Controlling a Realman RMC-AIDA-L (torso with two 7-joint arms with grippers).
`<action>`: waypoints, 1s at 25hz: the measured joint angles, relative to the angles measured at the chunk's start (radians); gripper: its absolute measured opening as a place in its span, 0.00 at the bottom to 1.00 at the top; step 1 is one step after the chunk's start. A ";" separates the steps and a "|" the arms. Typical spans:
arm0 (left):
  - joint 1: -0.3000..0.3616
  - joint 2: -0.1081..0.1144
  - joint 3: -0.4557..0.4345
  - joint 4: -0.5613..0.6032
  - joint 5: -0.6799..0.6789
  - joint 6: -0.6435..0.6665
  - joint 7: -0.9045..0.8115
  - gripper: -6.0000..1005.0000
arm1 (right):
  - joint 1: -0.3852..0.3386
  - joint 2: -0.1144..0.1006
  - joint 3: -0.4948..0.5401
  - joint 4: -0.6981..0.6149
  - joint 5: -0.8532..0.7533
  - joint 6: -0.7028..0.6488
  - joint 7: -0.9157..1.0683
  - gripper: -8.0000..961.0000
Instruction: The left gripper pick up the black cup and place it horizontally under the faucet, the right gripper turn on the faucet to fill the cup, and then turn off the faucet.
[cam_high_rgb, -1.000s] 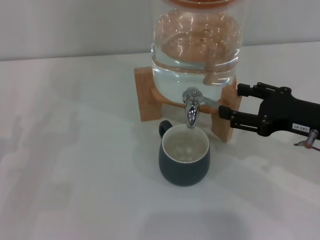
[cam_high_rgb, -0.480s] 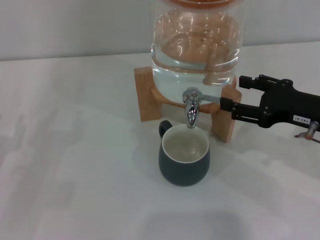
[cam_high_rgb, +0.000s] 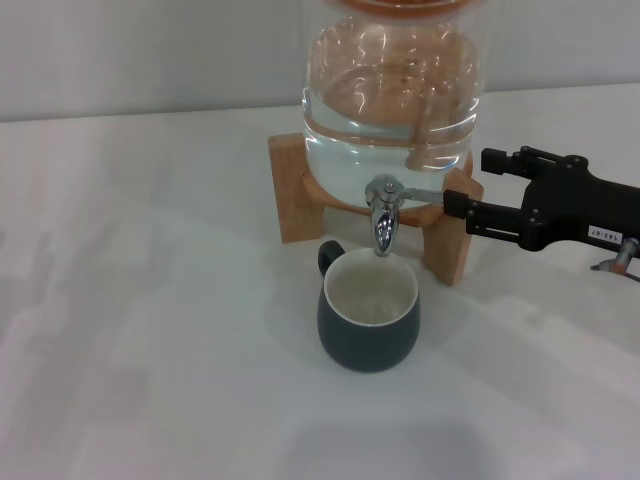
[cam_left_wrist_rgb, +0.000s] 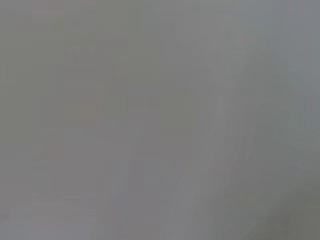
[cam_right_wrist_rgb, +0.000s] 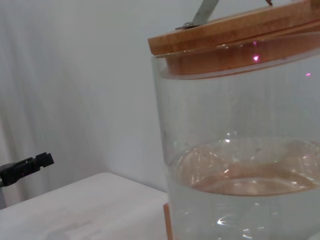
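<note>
The black cup (cam_high_rgb: 368, 335) stands upright on the white table directly under the spout of the faucet (cam_high_rgb: 383, 222), handle to the back left, with pale water inside. The faucet's thin lever (cam_high_rgb: 422, 194) points right, about level. My right gripper (cam_high_rgb: 470, 183) comes in from the right, open, its lower fingertip right at the lever's end and the upper finger beside the wooden stand. It holds nothing. My left gripper is out of view; the left wrist view shows only a plain grey surface.
The glass water jar (cam_high_rgb: 392, 90) sits on a wooden stand (cam_high_rgb: 292, 195) behind the cup; its wooden lid (cam_right_wrist_rgb: 235, 37) shows in the right wrist view. A small black part (cam_right_wrist_rgb: 25, 167) shows far off there; I cannot tell what it is.
My right gripper has shifted slightly back. The lever's end has swung back from the front right to the right. The water in the cup looks calmer.
</note>
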 joint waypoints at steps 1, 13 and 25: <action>-0.001 0.000 0.000 -0.002 0.000 -0.001 0.000 0.59 | 0.001 0.000 0.002 0.003 0.001 0.000 0.000 0.80; -0.003 0.002 0.000 -0.005 0.000 -0.010 0.000 0.59 | 0.001 0.001 0.159 0.066 0.059 0.254 -0.037 0.80; -0.003 0.008 -0.014 0.005 -0.015 -0.011 0.020 0.59 | -0.001 -0.004 0.714 0.414 0.105 0.685 -0.255 0.80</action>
